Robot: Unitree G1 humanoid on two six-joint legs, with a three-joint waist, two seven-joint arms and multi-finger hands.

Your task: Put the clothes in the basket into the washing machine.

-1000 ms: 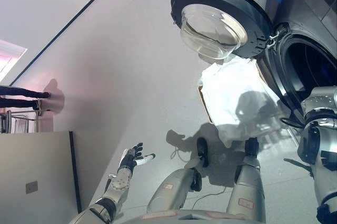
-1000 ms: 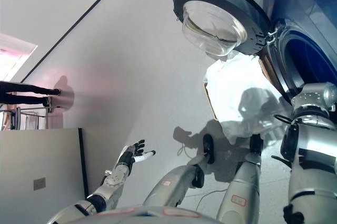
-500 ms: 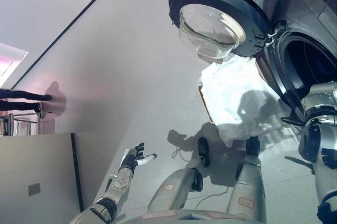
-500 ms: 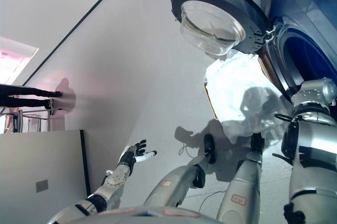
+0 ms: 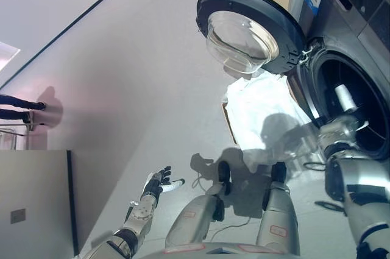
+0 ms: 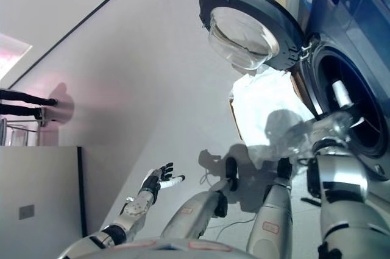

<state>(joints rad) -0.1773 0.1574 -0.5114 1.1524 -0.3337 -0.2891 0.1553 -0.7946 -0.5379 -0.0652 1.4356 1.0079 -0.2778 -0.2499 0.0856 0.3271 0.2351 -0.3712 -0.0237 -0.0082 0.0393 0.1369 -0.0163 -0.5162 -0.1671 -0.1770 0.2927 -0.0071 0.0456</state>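
Reaching into the washing machine [image 5: 359, 39]: the right hand [image 5: 341, 103] now shows at the drum opening [image 5: 350, 103], where half a second ago only the right arm was visible below the opening's rim. A pale, white-tipped part of the hand points up inside the dark drum. Motion blur hides the rest, so I cannot tell whether the fingers are curled or straight, nor whether they hold cloth.

The door [image 5: 250, 27] stands swung wide to the left of the opening, glass bowl facing me. White clothes [image 5: 262, 116] lie heaped just below the door and beside the opening's lower-left rim, over a brown-edged container that is presumably the basket [image 5: 227, 119]; only a sliver of its edge shows.

The left hand [image 5: 157, 183] hangs low at the lower left over bare floor, fingers spread and relaxed, holding nothing, unchanged from earlier.

A person's legs [image 5: 21, 106] show at the far left edge, well apart from the work.

Judgement: the arm is mid-delivery or mid-release at the drum. Most of the load appears still outside, so the task is far from done.
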